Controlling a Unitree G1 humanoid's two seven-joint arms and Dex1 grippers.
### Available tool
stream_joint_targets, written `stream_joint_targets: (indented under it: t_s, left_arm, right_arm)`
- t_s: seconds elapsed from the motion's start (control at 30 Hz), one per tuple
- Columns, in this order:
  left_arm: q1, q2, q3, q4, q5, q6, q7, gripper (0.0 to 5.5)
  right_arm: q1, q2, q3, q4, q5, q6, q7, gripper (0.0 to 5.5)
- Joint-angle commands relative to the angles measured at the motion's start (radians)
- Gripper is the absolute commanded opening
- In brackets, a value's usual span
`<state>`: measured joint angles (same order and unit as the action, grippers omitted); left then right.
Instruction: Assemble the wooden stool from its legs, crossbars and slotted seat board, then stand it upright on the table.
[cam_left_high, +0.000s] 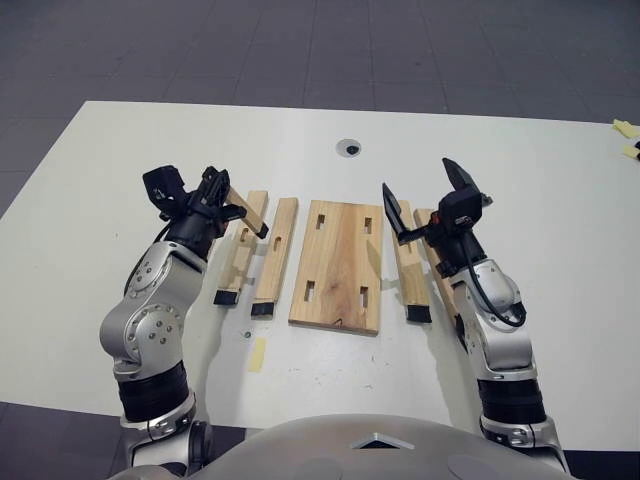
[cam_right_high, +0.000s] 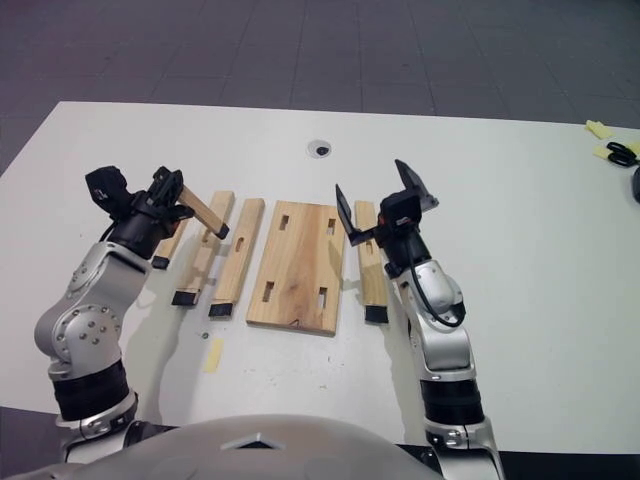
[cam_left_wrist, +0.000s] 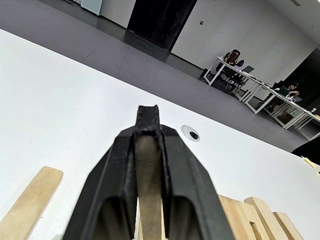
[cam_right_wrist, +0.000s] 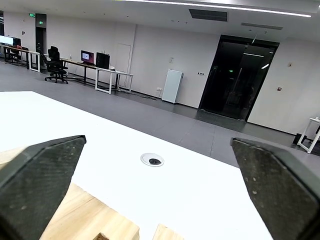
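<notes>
I've got the left gripper clamped on a short pale wooden bar with a black tip, which is raised and tilted over two pale wooden legs with black feet lying side by side on the white table. Just right of them lies the flat slotted wooden seat board. My right gripper hangs with its fingers spread wide above another black-footed wooden leg, which sits beside the board's right edge.

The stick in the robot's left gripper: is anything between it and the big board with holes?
Yes. One leg lies flat on the table between the stick in the left gripper and the board. The stick looks lifted above it, so it could probably pass over.
</notes>
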<state>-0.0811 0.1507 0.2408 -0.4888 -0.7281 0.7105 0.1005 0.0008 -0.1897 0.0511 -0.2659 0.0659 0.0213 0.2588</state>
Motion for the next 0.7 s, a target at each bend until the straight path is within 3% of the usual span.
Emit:
stream_joint_targets:
  t_s: [0.03,0.7]
  left_arm:
    - [0.024,-0.026,-0.025,-0.013,0.025,-0.011,0.002,0.42]
    - [0.028,-0.052,-0.075,0.036,0.137,-0.084,-0.04,0.42]
  right_arm:
    - [0.007,0.006,0.003,-0.009,-0.004,0.011,-0.008,5.4]
    - [0.014,0.006,0.003,-0.004,-0.01,0.013,-0.009,5.4]
